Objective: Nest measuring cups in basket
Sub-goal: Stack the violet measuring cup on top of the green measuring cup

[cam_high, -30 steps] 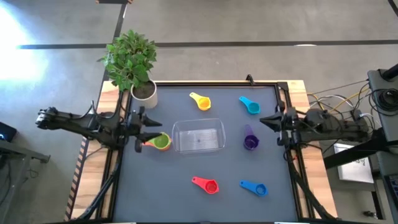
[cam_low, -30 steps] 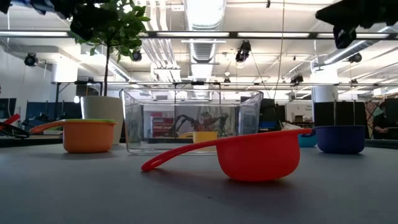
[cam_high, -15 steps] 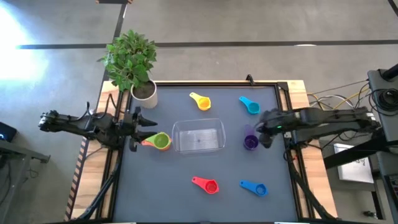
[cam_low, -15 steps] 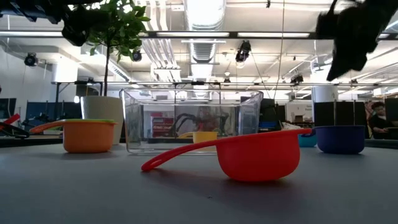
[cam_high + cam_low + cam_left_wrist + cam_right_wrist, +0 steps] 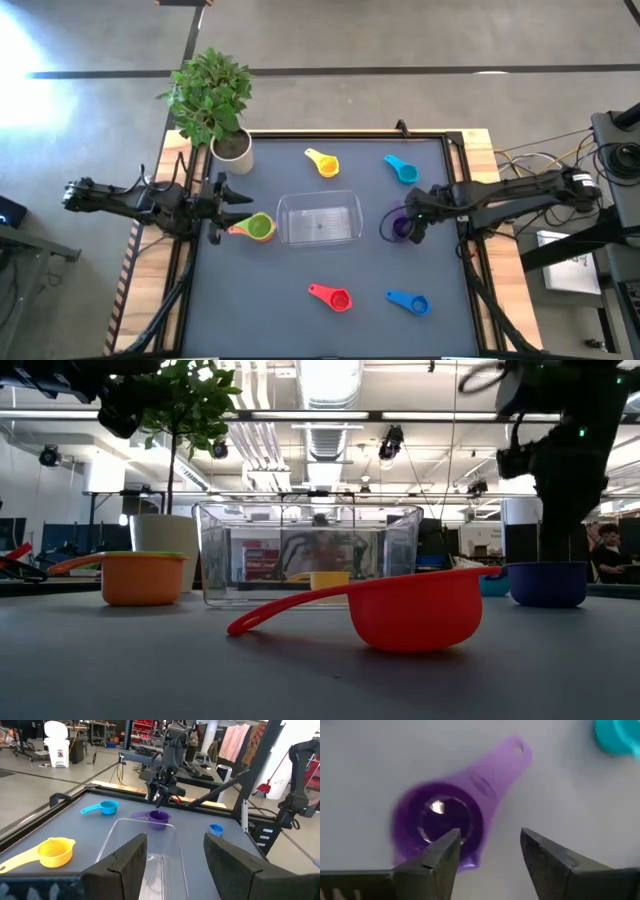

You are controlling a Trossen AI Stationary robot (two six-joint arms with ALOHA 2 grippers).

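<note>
The clear basket (image 5: 320, 218) stands mid-table on its base. Around it on the mat lie the cups: yellow (image 5: 323, 162), light blue (image 5: 401, 170), red (image 5: 332, 296), blue (image 5: 408, 301), and a green one nested in an orange one (image 5: 257, 228). The purple cup (image 5: 437, 825) sits upright right of the basket. My right gripper (image 5: 490, 845) hangs open just over it, pointing steeply down, one finger above the bowl's rim and the other beside the handle (image 5: 500, 765). My left gripper (image 5: 243, 208) is open and level at the basket's left, with nothing between its fingers.
A white plant pot (image 5: 232, 150) with a leafy plant stands at the far left corner. A raised dark frame (image 5: 455, 160) edges the mat. Bare mat lies between the red cup and the near edge.
My right gripper has swung out from the table's right edge toward the basket, tipped from level to steeply down, sunk over the purple cup and opened. My left gripper has drawn back a little toward the left edge. No cup has moved.
</note>
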